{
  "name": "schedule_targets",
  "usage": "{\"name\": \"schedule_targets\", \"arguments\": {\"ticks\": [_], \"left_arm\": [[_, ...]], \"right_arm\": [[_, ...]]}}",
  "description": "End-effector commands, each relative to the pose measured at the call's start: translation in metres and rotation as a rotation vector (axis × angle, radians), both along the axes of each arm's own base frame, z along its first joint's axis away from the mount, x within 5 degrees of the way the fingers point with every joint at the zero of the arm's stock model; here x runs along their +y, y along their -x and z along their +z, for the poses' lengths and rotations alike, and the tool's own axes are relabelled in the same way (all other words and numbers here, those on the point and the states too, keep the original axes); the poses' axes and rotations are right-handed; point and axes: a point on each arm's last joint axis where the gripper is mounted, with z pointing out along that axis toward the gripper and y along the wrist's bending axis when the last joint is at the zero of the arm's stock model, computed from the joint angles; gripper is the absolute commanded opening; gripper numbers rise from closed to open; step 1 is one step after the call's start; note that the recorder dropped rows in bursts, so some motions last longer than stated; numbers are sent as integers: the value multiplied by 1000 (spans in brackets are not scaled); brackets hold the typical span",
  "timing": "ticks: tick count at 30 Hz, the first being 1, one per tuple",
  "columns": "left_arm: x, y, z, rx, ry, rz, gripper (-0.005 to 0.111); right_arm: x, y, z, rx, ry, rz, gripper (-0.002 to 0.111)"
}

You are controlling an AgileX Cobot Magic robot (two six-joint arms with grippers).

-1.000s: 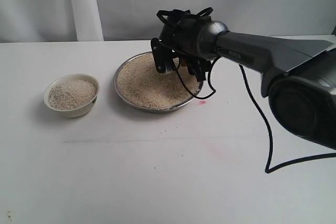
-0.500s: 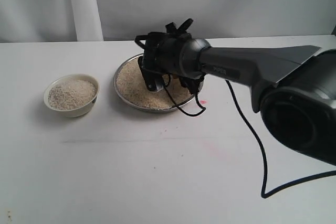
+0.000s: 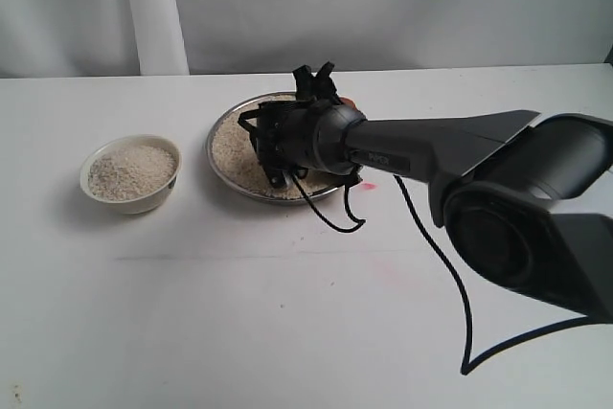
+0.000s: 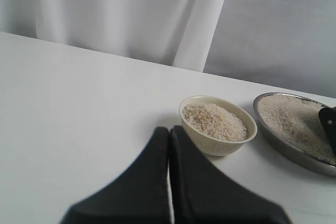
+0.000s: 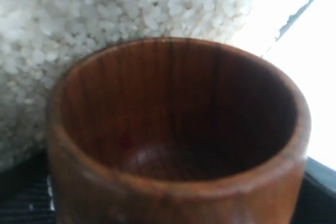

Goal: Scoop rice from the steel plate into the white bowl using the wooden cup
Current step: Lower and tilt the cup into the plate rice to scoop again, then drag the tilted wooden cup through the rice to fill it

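Reddish-brown wood fills the space between my right fingers (image 5: pixel 21 195): the wooden cup (image 5: pixel 178 145) is clamped there, my right gripper (image 3: pixel 287 141) spread wide around its barrel, and its dark inside shows the streaks of the wood. Just past the cup's far rim lies the rice (image 5: pixel 105 9), a pale heap close against it; whether rim and grains touch I cannot tell. That heap sits in the steel plate (image 3: pixel 218 137), directly under my right fingers, with the gripper low over its right back part, near the plate's edge. My left gripper (image 4: pixel 169 130) is clenched on nothing, its two dark fingers pressed flat together above the white table (image 4: pixel 79 103). Ahead of those left fingertips, near but apart, stands the white bowl (image 4: pixel 210 144), upright and filled with rice, and beyond it to one side runs the plate's rim. Bowl and plate stand beside each other without touching
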Motion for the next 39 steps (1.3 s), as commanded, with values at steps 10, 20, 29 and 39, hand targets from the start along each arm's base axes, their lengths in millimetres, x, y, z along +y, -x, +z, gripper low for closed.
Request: {"name": "schedule_targets", "arguments": {"ticks": [10, 20, 29, 39], "left_arm": [[0, 0, 0, -2, 7, -5, 0], [0, 0, 0, -2, 7, -5, 0], [0, 0, 0, -2, 7, -5, 0], [0, 0, 0, -2, 7, -5, 0]], "right_arm": [[16, 7, -3, 38, -84, 50, 0], [13, 18, -2, 117, 45, 24, 0], [19, 31, 7, 257, -20, 32, 0], [26, 41, 0, 377, -150, 11, 0]]}}
